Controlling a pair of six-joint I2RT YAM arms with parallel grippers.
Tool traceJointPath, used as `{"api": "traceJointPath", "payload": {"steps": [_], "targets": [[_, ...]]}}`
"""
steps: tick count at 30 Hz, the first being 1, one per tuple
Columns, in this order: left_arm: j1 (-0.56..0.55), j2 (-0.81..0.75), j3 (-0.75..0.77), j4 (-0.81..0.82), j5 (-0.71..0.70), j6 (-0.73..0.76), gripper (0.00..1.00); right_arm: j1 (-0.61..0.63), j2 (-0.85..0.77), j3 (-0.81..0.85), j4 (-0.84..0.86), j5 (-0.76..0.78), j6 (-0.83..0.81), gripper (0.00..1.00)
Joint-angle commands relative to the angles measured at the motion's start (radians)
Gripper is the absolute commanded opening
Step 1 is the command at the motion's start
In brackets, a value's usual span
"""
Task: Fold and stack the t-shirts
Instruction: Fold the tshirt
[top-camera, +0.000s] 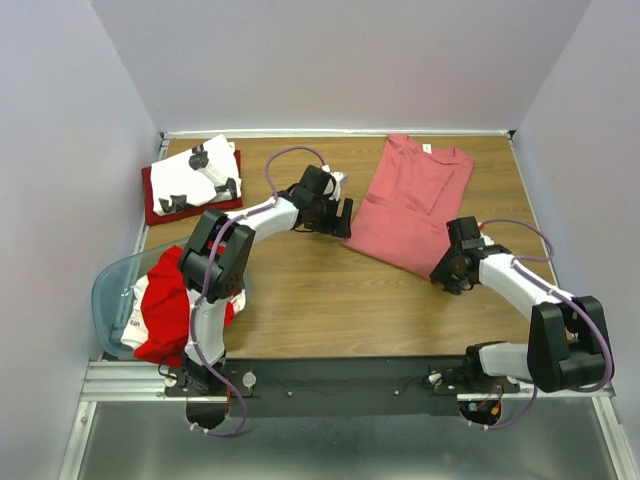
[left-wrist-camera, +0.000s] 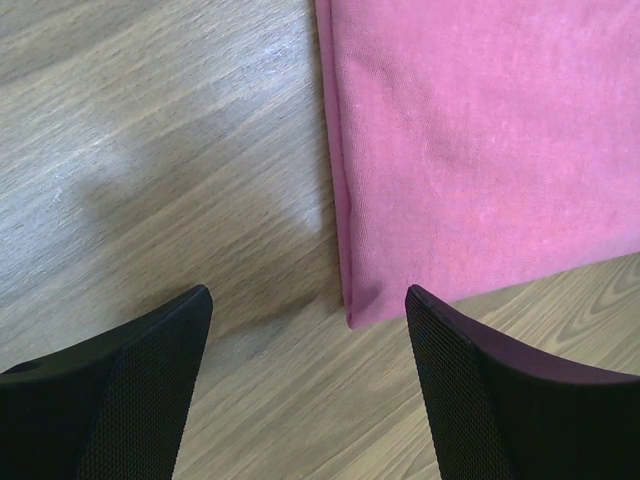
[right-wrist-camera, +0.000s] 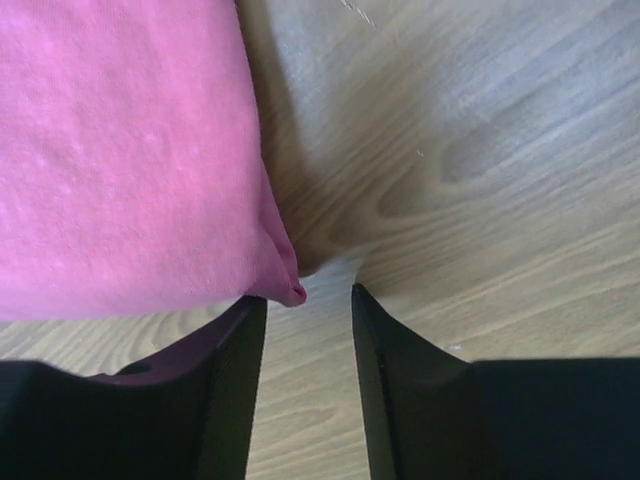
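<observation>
The salmon-pink t-shirt (top-camera: 412, 203) lies half-folded on the table's right middle, collar at the back. My left gripper (top-camera: 343, 222) is open and empty just off the shirt's near left corner (left-wrist-camera: 352, 312), which lies between my open jaws. My right gripper (top-camera: 443, 273) is open and empty at the shirt's near right corner (right-wrist-camera: 290, 290), just above my left finger. A folded white t-shirt with black prints (top-camera: 198, 176) lies on a folded dark red one (top-camera: 150, 202) at the back left. Bright red and white shirts (top-camera: 160, 305) fill the tub.
The translucent pale-blue plastic tub (top-camera: 108, 288) stands at the near left beside the left arm's base. Bare wooden table (top-camera: 330, 300) lies between the arms. Grey walls close in the table on three sides.
</observation>
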Motion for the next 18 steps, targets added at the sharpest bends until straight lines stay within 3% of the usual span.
{"api": "traceJointPath", "payload": {"steps": [1,10,18], "targets": [[-0.011,-0.048,-0.011,0.008,-0.017,0.009,0.85,0.001,0.041,-0.033,0.045,0.034,-0.017,0.45],[-0.014,-0.041,0.001,0.003,-0.014,0.0,0.84,0.0,0.003,0.002,0.053,0.049,-0.026,0.43],[-0.015,-0.024,0.015,0.002,-0.024,0.0,0.81,0.0,0.1,0.015,0.084,0.06,-0.066,0.36]]}}
